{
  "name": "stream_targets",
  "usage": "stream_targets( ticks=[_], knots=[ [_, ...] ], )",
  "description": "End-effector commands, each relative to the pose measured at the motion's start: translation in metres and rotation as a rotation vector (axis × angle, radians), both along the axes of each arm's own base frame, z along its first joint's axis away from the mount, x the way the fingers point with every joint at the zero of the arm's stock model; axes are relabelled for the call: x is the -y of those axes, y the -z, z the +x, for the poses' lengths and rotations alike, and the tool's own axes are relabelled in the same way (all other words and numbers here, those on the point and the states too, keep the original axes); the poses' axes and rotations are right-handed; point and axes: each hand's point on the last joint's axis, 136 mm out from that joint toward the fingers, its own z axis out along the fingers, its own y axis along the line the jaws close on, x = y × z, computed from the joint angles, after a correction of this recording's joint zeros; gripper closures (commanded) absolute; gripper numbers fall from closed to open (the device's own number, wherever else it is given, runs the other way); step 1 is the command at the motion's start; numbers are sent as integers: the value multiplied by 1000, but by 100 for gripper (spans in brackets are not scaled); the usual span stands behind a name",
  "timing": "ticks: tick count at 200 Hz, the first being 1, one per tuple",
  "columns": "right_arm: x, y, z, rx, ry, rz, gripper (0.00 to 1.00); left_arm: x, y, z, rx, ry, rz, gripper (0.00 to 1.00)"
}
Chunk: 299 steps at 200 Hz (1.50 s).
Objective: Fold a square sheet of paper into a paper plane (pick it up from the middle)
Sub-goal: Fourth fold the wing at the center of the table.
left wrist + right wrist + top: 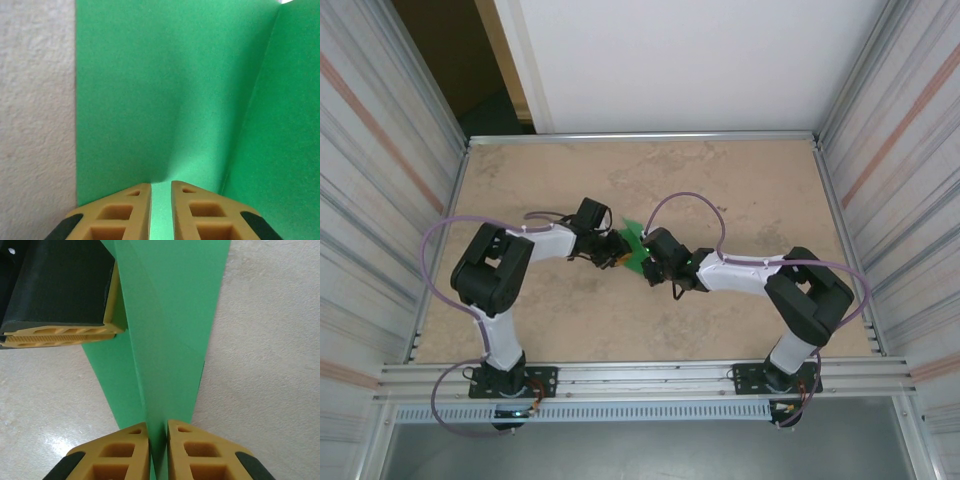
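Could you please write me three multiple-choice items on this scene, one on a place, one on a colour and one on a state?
1. Where is the paper?
A. Between the left pincer and the right pincer, over the middle of the table.
B. Flat at the table's far left corner.
C. On the rail by the arm bases.

2. What colour is the paper?
A. White.
B. Red.
C. Green.

3. How does the right pincer stand?
A. Wide open above the paper.
B. Shut on the paper.
C. Shut on nothing.

Answers:
1 A, the top view shows the paper where the two pincers meet, mid-table.
2 C, both wrist views show bright green.
3 B, the right wrist view shows its fingers closed on the paper's edge.
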Motion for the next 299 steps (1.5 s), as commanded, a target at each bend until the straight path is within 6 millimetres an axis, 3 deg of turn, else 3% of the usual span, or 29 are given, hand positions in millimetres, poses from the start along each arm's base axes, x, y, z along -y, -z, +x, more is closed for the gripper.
stream_targets(
  ticks=[1,67,165,299],
  knots=[
    [1,5,-3,-9,10,5,88,-3,9,-6,-30,-1,33,82],
    [-10,11,-13,-116,-50,112,93,-6,7,-10,-33,-1,40,82],
    [-9,13,-10,-277,-42,336,95,-9,4,-12,-27,3,50,83],
    [-7,30,-7,-444,7,463,96,-7,-10,-9,22,21,37,85]
  ],
)
